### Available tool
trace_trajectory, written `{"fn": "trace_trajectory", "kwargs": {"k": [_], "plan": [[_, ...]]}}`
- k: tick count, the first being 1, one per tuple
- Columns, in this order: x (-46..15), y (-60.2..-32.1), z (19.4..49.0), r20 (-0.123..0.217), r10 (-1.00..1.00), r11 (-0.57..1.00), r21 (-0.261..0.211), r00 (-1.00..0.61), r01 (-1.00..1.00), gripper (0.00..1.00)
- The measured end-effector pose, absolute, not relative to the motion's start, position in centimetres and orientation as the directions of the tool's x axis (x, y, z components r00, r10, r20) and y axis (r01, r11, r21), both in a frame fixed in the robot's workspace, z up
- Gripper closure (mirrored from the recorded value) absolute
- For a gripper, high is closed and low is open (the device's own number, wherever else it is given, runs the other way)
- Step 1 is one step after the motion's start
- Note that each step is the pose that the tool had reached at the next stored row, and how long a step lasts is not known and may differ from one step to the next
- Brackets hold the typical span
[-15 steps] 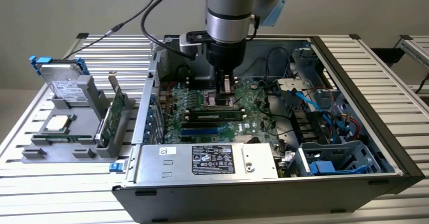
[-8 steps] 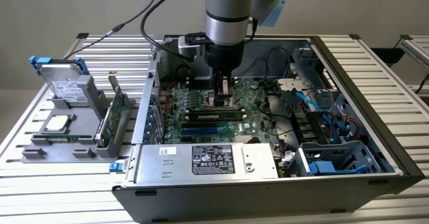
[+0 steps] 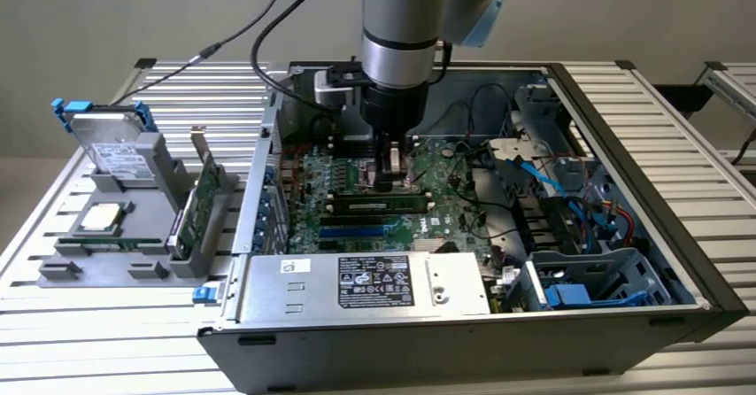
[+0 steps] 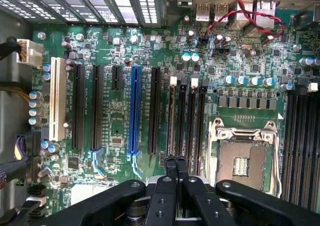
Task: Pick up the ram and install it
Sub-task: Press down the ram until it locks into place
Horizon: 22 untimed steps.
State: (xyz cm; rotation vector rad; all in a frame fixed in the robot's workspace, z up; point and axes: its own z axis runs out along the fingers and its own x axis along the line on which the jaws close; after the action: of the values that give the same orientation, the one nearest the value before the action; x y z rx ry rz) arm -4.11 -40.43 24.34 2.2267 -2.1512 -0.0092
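The arm descends from above into the open computer case (image 3: 661, 262), and the gripper (image 3: 388, 181) stands low over the motherboard (image 3: 461, 191), about the middle of the case. In the wrist view the gripper (image 4: 175, 161) has its two black fingers (image 4: 169, 162) drawn almost together, with only a thin slit between them. Nothing can be seen clamped in that slit. The tips sit over the group of black memory slots (image 4: 192, 121), between the blue slot (image 4: 133, 111) and the empty processor socket (image 4: 242, 156). The ram (image 3: 378, 205) lies lengthwise along a slot on the motherboard, standing on edge with one face towards the exterior camera. It is just on the near side of the fingertips, close below them. Whether the fingers touch it cannot be told, nor whether it is fully seated. A silver power supply (image 3: 366, 284) with a printed label occupies the near part of the case. A grey drive cage (image 3: 590, 284) sits at the near corner on the exterior view's right, with blue cables (image 3: 555, 178) running above it. Outside the case, on the exterior view's left, a grey fixture tray (image 3: 71, 275) rests on the slatted table (image 3: 106, 351). It carries an upright hard drive (image 3: 112, 147), a square silver processor (image 3: 101, 218) and a green expansion card (image 3: 207, 196) standing on edge.
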Motion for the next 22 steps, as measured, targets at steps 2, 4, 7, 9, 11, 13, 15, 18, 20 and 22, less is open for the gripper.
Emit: {"fn": "trace_trajectory", "kwargs": {"k": [2,4,7,9,11,13,15,18,20,22], "plan": [[-4.11,-40.42,24.08,0.027,-0.999,-0.034,0.042,0.035,-0.999,0.9],[-4.11,-40.42,23.89,0.027,-0.999,-0.034,0.046,0.035,-0.998,0.9],[-4.1,-40.43,23.88,0.027,-0.999,-0.034,0.046,0.035,-0.998,0.9],[-4.07,-40.42,23.87,0.027,-0.999,-0.034,0.046,0.035,-0.998,0.9],[-4.04,-40.42,23.87,0.027,-0.999,-0.034,0.046,0.035,-0.998,0.9],[-4.03,-40.42,23.82,0.027,-0.999,-0.034,0.046,0.035,-0.998,0.9],[-4.03,-40.43,23.74,0.027,-0.999,-0.034,0.046,0.035,-0.998,0.9],[-4.02,-40.45,23.62,0.027,-0.999,-0.034,0.046,0.035,-0.998,0.9],[-3.98,-40.46,23.56,0.027,-0.999,-0.034,0.046,0.035,-0.998,0.9],[-3.93,-40.48,23.52,0.027,-0.999,-0.034,0.046,0.035,-0.998,0.9]]}}
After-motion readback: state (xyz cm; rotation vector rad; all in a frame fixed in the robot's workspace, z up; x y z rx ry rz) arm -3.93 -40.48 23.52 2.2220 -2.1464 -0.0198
